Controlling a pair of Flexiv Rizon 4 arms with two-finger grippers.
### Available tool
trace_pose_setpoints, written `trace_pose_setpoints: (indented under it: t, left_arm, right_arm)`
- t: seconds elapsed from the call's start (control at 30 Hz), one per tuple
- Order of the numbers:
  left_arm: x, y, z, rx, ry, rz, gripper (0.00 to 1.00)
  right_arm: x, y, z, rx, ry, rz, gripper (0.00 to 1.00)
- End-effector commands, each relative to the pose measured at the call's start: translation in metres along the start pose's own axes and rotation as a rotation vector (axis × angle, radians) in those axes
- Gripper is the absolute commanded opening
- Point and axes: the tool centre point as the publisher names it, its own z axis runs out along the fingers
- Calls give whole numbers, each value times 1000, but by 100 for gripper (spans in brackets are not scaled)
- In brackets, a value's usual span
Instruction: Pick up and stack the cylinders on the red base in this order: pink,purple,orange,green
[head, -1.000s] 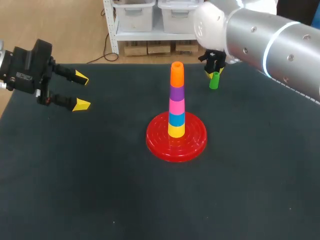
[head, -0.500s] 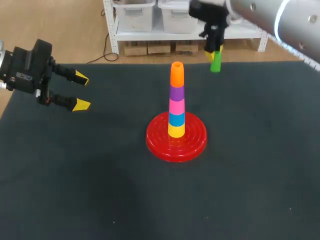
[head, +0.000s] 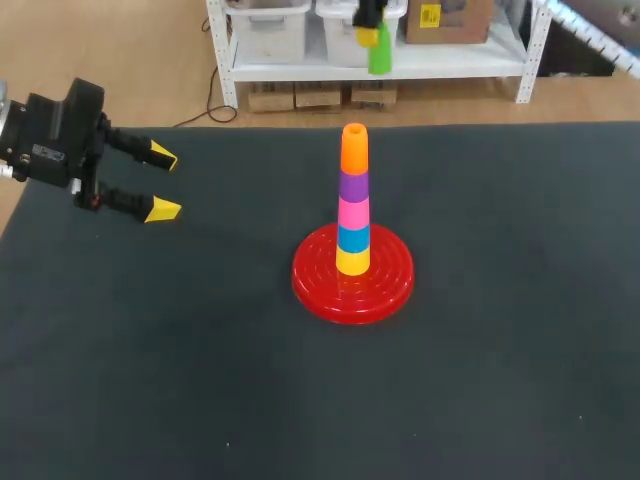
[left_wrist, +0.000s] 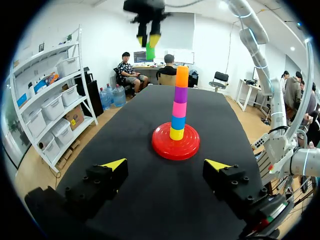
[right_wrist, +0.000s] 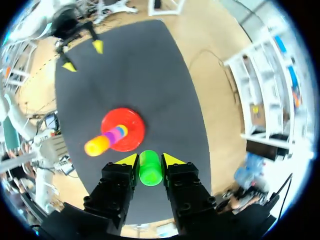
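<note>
In the middle of the tabletop stands the red base, carrying a stack with the orange cylinder on top. By the left edge, the left tool hangs with fingers apart. High above, toward the far edge, the right tool is clamped on the green cylinder.

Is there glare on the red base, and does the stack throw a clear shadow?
Head view: faint sheen on the red base, no clear shadow from the stack on the dark table. Left wrist view: soft sheen on its rim.
</note>
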Motion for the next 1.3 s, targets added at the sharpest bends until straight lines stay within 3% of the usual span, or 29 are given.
trace_pose_setpoints:
  t: [0.03,0.37,0.8,1.3]
  left_arm:
    - [1,-1,0,-3,-3,2,100]
    - [1,-1,0,-3,-3,2,100]
    - [1,-1,0,-3,-3,2,100]
    - [1,-1,0,-3,-3,2,100]
  right_arm:
    - [3,40,-10,68,-50,-63,0]
    - [-3,72,-8,40,-65,-165,0]
    - [4,101,4,26,-89,-216,0]
    - [6,98,23,37,-51,-198,0]
